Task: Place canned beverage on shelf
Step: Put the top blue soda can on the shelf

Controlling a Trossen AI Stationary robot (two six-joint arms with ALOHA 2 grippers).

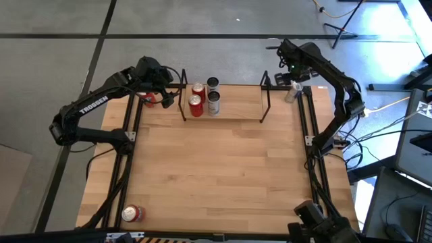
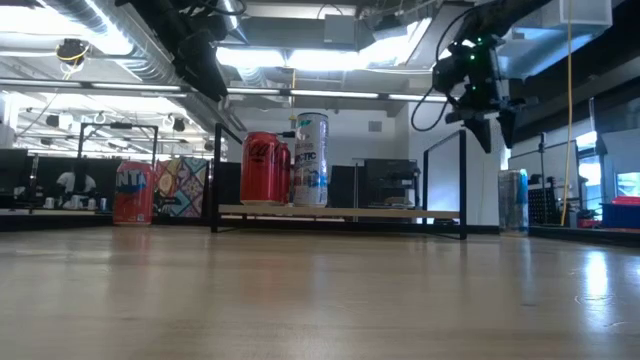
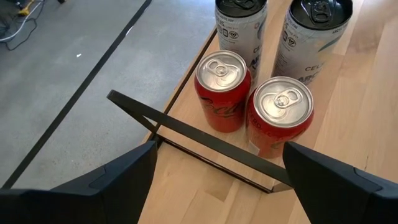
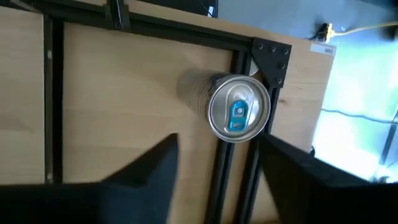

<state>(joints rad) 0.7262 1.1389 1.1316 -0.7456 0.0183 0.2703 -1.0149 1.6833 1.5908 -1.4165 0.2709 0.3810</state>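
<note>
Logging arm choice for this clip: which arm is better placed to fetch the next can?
Probably right. The right gripper hangs open directly over the silver can off the shelf's end. The left gripper hovers open above cans already shelved.

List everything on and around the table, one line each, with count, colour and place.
shelf: one, light wood with black wire end frames, at the table's far edge.
red cans: two, red, upright side by side on the shelf's left end.
white cans: two, white with dark tops, upright on the shelf just right of the red cans.
silver can: one, silver with a blue tab, upright at the table's far right corner, off the shelf.
red can by the left arm: one, red, on the table left of the shelf.
near can: one, red, upright at the table's near left corner.
left gripper: jaws open, above the shelf's left end.
right gripper: jaws open, above the silver can.
</note>
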